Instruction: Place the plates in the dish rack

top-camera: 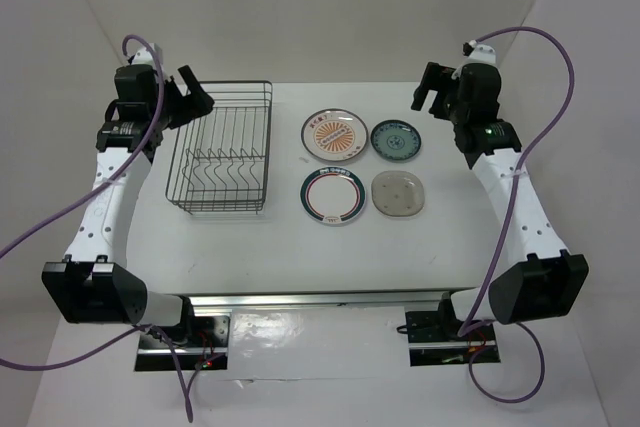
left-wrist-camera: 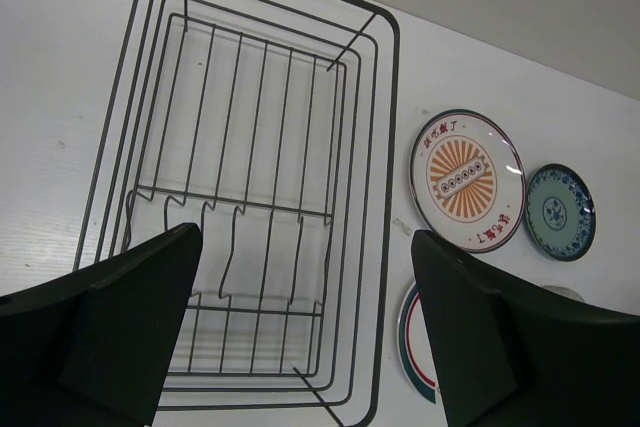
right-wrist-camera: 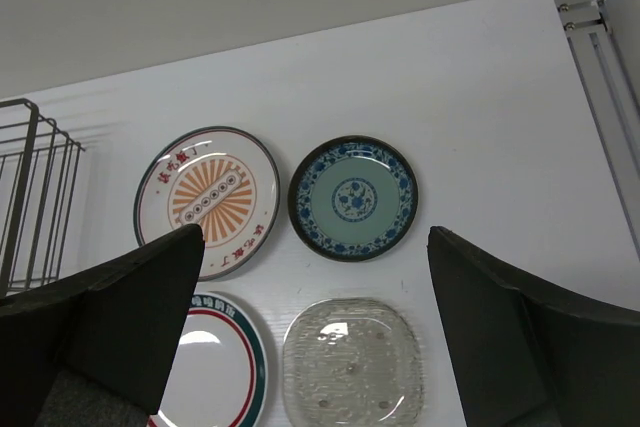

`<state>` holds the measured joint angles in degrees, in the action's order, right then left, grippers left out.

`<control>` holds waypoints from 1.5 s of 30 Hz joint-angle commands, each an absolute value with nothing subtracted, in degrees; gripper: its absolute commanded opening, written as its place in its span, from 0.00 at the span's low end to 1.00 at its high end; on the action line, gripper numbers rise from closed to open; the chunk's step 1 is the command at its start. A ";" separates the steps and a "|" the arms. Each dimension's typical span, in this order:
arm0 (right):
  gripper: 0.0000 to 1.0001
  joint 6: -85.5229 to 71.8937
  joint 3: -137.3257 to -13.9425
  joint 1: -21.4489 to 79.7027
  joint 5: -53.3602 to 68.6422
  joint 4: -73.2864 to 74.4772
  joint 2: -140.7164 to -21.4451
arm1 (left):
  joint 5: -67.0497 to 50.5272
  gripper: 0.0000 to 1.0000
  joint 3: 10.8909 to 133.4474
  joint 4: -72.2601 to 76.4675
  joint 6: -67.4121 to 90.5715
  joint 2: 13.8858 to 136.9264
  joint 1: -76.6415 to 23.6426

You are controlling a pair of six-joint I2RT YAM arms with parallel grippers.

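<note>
Dark wedge-shaped fingers (left-wrist-camera: 120, 327) fill the bottom of each wrist view, and on both the left gripper (left-wrist-camera: 305, 242) and the right gripper (right-wrist-camera: 315, 242) they stand wide apart with nothing between them. The task's things are four small plates lying flat in a two-by-two block on the white table (top-camera: 290, 247): one white plate with an orange sunburst (top-camera: 333, 136), one dark teal patterned plate (top-camera: 396, 140), one white plate with a dark-green-and-red rim (top-camera: 333, 195) and one plain translucent grey plate (top-camera: 399, 193). None is loaded yet. Just to their left sits the one rectangular dark grey wire dish rack (top-camera: 269, 147), bare, with a single row of upright prongs that I cannot count surely. Two arms hover, the left above the rack, the right above the plates. The likely trouble is the pickup: a flat plate offers only a thin rim, so a finger may skid it into its close neighbour instead of getting under it. The grey one looks slickest. At the rack, a plate lowered off-line could miss a slot and fall flat, and a push could shift the light wire frame.
</note>
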<state>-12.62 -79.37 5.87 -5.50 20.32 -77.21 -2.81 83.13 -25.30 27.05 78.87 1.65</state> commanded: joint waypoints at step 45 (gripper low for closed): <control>0.92 -46.49 -58.71 16.96 -1.49 -15.73 -97.73 | -9.93 1.00 81.47 -22.15 27.33 75.85 1.93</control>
